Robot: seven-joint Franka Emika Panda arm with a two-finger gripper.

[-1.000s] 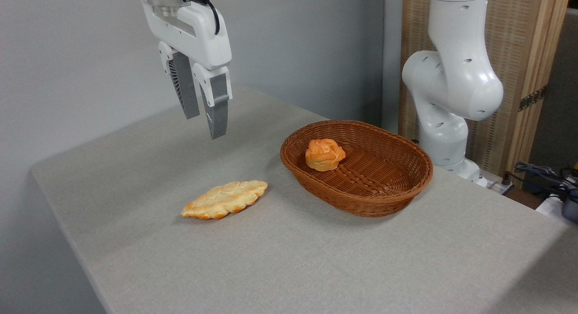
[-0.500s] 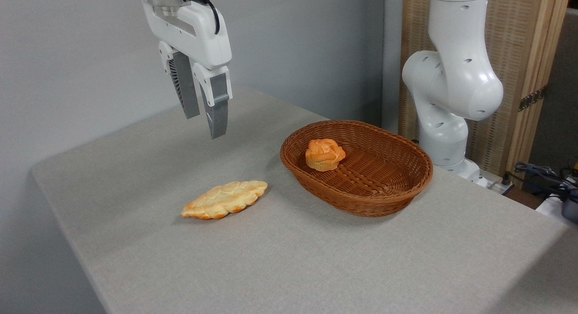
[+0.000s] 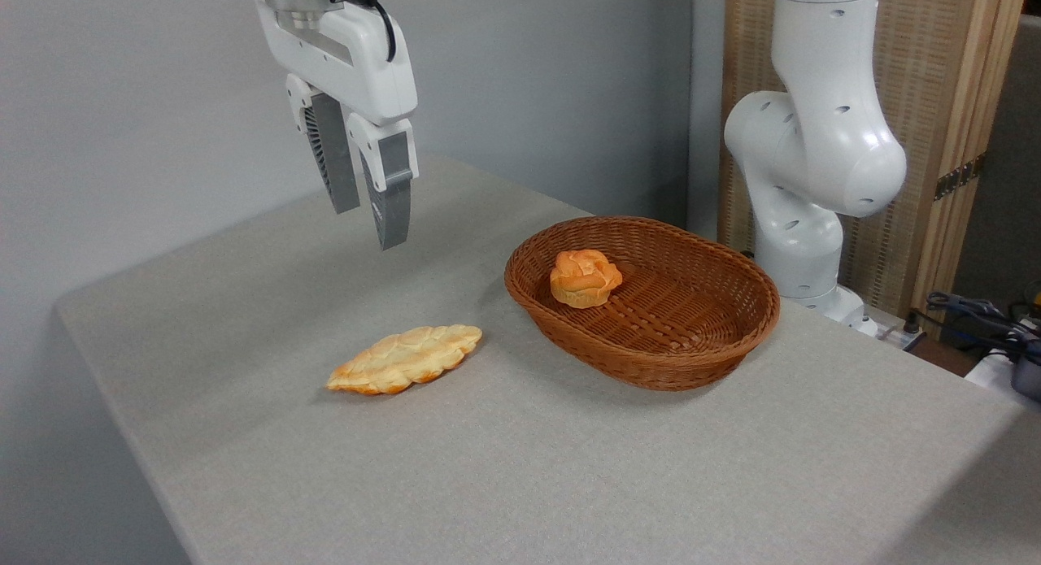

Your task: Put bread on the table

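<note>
Nothing moved; tool [image 3: 370, 223] empty, bread [image 3: 584, 277] in basket [image 3: 651, 362].

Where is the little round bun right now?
The bun sits inside the basket, near its left end, right of the picture's middle. The flat bread lies on the table to its left.
</note>
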